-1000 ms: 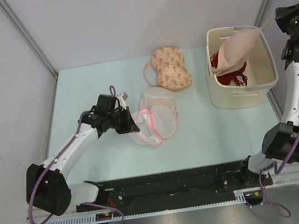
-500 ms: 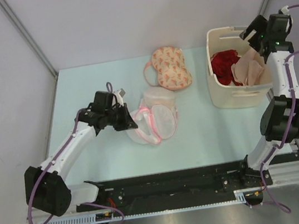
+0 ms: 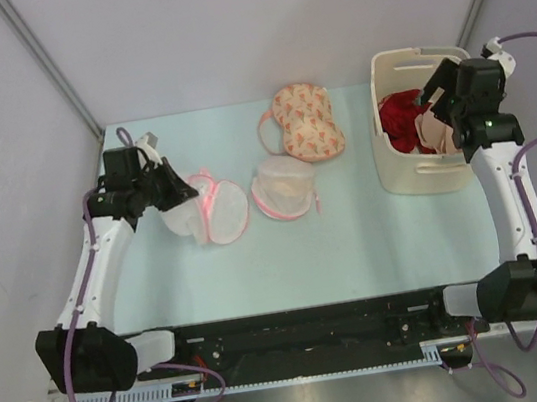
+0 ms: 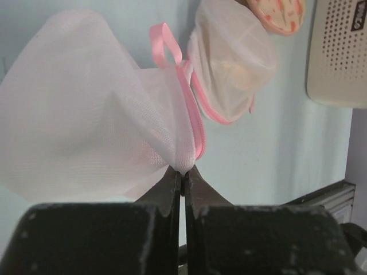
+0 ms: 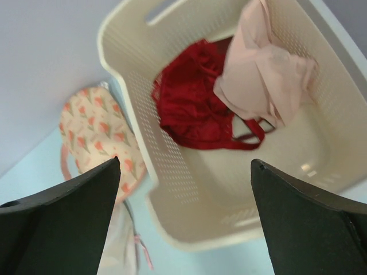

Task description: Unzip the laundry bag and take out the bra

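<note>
The laundry bag point(image 3: 213, 210), a limp white mesh pouch with pink zipper trim, hangs open and looks empty at the left of the table. My left gripper point(image 3: 172, 190) is shut on its mesh; the wrist view shows the fingertips point(image 4: 183, 172) pinching a fold of the laundry bag point(image 4: 86, 114). The pale peach bra point(image 3: 443, 127) lies in the cream basket point(image 3: 433, 174) at the right, beside a red lacy bra point(image 3: 400, 115). My right gripper point(image 3: 436, 103) hovers over the basket, open and holding nothing. From its wrist view the gripper point(image 5: 184, 165) looks down on the bra point(image 5: 264, 74).
A twin mesh pouch point(image 3: 285, 186) showing cream fabric sits mid-table, close to the right of the held bag. A pink bra with red motifs point(image 3: 305, 123) lies behind it near the back wall. The basket's perforated wall point(image 5: 172, 172) stands below my right fingers.
My right gripper opened and dropped the peach bra into the basket. My left arm dragged the empty laundry bag leftward, away from the twin pouch.
</note>
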